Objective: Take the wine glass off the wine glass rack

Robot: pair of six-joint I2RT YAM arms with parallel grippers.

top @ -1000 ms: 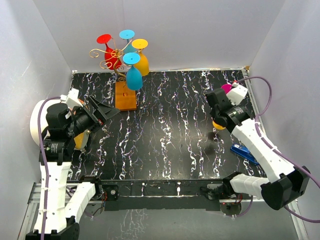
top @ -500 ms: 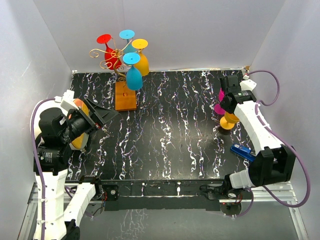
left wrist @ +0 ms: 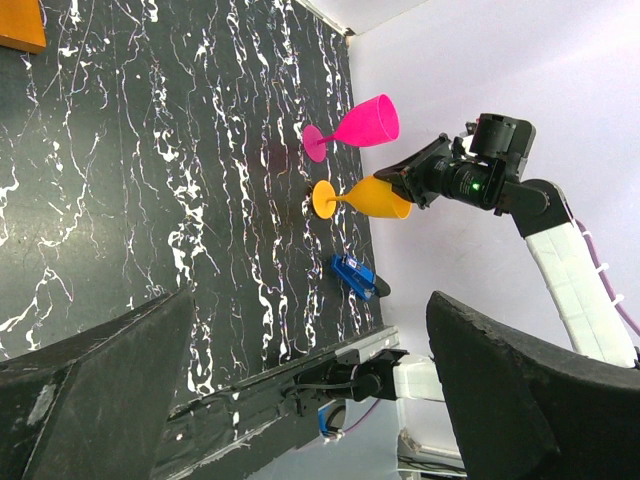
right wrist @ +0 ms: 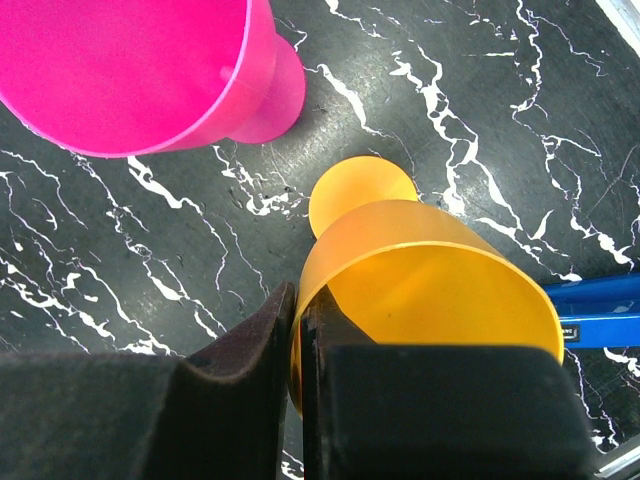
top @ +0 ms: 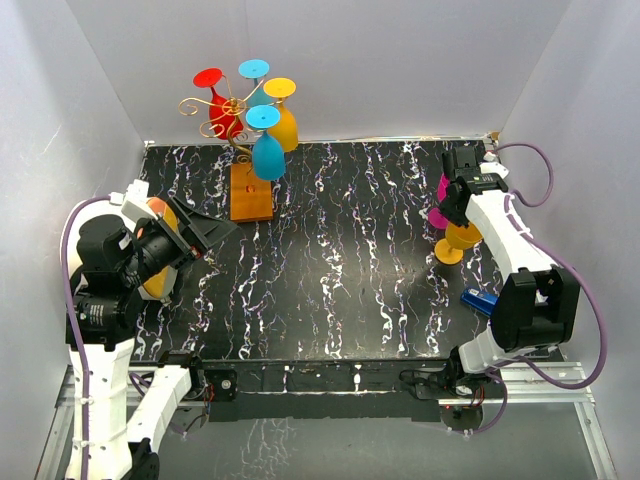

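Observation:
The wine glass rack [top: 232, 125], gold wire scrolls on a thin stem, stands on its wooden base [top: 251, 192] at the back left. A red [top: 215, 95], a cyan [top: 254, 69], a yellow [top: 284, 115] and a blue wine glass [top: 267, 150] hang on it upside down. My right gripper [top: 455, 208] is shut on the rim of an orange wine glass [right wrist: 430, 280], one finger inside and one outside, with the glass's foot on the table at the right. My left gripper [top: 205, 238] is open and empty, in front of the rack's base.
A pink wine glass [right wrist: 150, 70] stands just behind the orange one and also shows in the left wrist view [left wrist: 360, 125]. A blue tool [top: 478, 300] lies near the right arm. A large white, orange and yellow object stands partly hidden under the left arm. White walls enclose the table.

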